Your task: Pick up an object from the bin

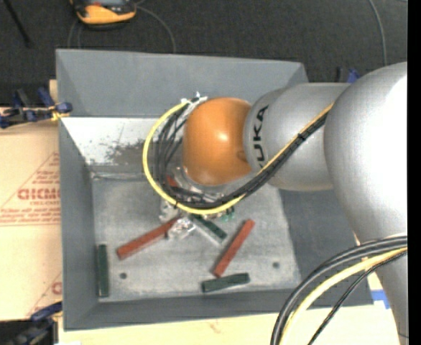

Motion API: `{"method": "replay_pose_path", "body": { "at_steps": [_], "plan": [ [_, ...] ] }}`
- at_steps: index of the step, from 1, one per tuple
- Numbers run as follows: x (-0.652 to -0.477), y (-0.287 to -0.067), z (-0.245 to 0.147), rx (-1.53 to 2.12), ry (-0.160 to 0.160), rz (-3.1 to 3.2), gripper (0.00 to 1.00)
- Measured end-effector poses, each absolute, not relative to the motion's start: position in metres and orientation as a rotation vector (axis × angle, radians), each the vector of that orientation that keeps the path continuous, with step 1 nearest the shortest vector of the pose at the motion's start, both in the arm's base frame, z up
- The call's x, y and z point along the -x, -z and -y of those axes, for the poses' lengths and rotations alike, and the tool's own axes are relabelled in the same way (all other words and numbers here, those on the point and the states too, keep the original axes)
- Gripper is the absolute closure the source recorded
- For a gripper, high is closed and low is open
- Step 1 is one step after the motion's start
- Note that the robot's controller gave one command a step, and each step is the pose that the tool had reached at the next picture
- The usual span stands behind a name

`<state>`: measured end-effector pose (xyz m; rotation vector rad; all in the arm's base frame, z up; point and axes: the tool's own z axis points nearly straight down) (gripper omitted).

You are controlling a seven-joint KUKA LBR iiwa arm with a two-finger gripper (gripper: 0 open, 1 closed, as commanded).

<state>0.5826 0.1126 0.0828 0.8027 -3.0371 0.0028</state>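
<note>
My gripper (179, 223) is low in the middle of the bin, mostly hidden under the orange wrist cover. Its metal tip sits at the right end of a red-brown stick (142, 242) that lies slanted on the bin floor; whether it touches the stick I cannot tell. A short dark green stick (213, 229) pokes out just right of the gripper. Further right lies a second red-brown stick (233, 248), slanted and apart from the gripper.
A dark green stick (225, 282) lies near the front wall, and another dark green stick (102, 270) lies along the left wall. The arm and its cables cover the back and right of the bin.
</note>
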Motion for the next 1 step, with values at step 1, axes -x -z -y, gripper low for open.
{"method": "replay_pose_path", "body": {
  "at_steps": [1],
  "plan": [
    [-0.5815, -0.0869, -0.1124, -0.801, 0.000, 3.037, 1.00]
  ]
}}
